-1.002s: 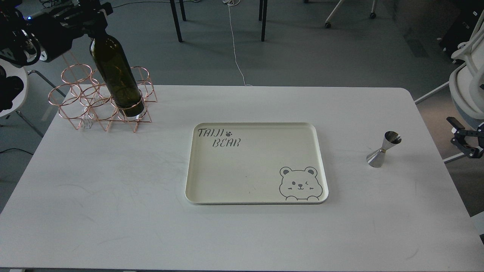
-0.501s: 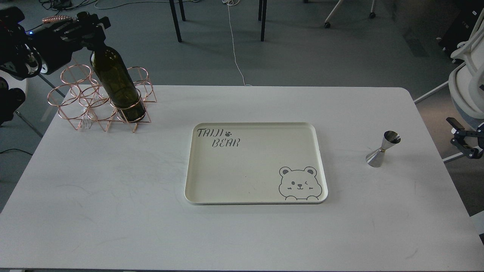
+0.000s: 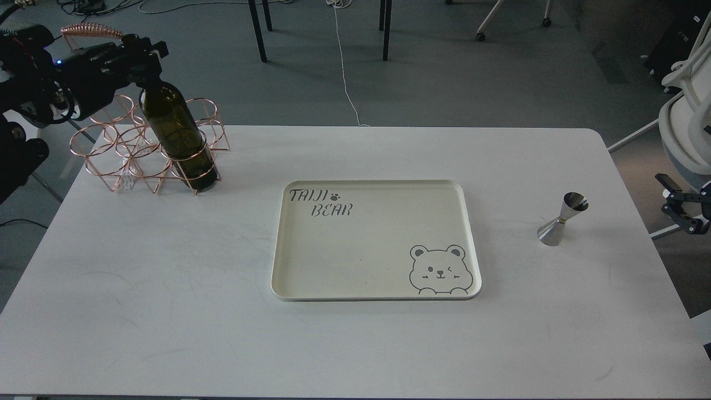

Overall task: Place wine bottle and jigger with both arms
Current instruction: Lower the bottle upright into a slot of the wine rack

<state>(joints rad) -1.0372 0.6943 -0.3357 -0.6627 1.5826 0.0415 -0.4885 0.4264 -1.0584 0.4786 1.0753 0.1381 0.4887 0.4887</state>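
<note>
The dark green wine bottle [image 3: 173, 133] leans left, its base down in the front right ring of a rose-gold wire rack [image 3: 105, 145] at the table's far left. My left gripper [image 3: 139, 55] is shut around the bottle's neck, which it hides. The silver jigger [image 3: 562, 220] stands on the table at the right, alone. My right gripper [image 3: 682, 206] hangs off the table's right edge, about a hand's width right of the jigger, with its fingers apart and empty.
A cream tray [image 3: 373, 184] with a bear drawing lies in the middle of the white table [image 3: 166, 289]. The rack has several empty rings. A white chair [image 3: 686, 116] stands at the right, and chair and table legs stand behind.
My left gripper has moved down and a little right with the bottle, whose base has sunk deeper into the rack's ring. The jigger and right gripper have not moved.
</note>
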